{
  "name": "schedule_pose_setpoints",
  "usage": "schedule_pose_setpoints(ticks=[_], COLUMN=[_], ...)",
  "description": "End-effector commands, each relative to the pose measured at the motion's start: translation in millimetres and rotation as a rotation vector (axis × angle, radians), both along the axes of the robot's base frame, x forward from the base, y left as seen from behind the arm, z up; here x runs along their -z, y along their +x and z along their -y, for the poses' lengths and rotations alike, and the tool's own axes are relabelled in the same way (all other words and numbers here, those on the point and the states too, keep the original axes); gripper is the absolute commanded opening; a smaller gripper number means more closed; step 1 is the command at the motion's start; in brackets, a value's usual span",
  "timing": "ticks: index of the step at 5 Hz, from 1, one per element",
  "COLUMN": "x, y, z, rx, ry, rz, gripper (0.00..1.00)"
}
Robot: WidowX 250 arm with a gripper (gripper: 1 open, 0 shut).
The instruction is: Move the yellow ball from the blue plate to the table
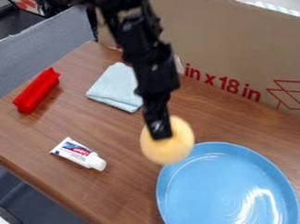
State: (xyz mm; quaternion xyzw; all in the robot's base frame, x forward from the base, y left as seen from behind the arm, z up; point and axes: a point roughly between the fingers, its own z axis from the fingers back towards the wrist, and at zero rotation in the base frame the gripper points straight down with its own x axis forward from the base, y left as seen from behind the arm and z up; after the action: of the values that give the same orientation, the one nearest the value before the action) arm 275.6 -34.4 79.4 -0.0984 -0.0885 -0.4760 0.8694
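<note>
Closest to us, we're looking at the blue plate (pixel 227 195) sitting at the near right of the bench (pixel 65 120), glossy and catching some glare, with part of its rim running out of view at the bottom right. Nothing is lying in the part of the plate we can see.

Right at the plate's upper-left rim, the yellow ball (pixel 166 142) is hanging in the gripper (pixel 157 131). The gripper is coming down on it from above, steeply tilted, with its dark fingers clamping the top of the ball, so we're calling that a hold on the ball at a medium spread. The ball is overlapping the plate's edge from where we're watching, and we can't tell whether it's touching the rim or the wood, or floating just above both.

Over on the near left, a small white tube (pixel 79 155) with red and blue print is lying flat on the wood. Further back on the left edge, a red block-like thing (pixel 37 89) is lying at an angle. Behind the arm, a folded pale-blue cloth (pixel 117 86) is resting on the bench. At the very back, a cardboard box (pixel 235 61) with red print is standing along the far side.
</note>
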Motion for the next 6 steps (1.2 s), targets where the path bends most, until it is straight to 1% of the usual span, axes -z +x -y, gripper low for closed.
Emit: schedule_pose_setpoints(ticks=[1, 2, 3, 4, 5, 6], x=[-35.2, -10.6, 1.1, 8.5, 14.6, 22.8], y=[26.6, 16.9, 2.4, -4.7, -5.7, -4.6], z=[9, 11, 11, 15, 14, 21], rx=[-0.045, -0.049, -0.037, -0.06, -0.066, -0.09], ry=[0.037, 0.064, 0.113, 0.132, 0.122, 0.115], rz=[0.053, 0.034, -0.013, -0.057, -0.071, -0.081], gripper=[0.0, 0.0, 0.0, 0.0, 0.0, 0.0])
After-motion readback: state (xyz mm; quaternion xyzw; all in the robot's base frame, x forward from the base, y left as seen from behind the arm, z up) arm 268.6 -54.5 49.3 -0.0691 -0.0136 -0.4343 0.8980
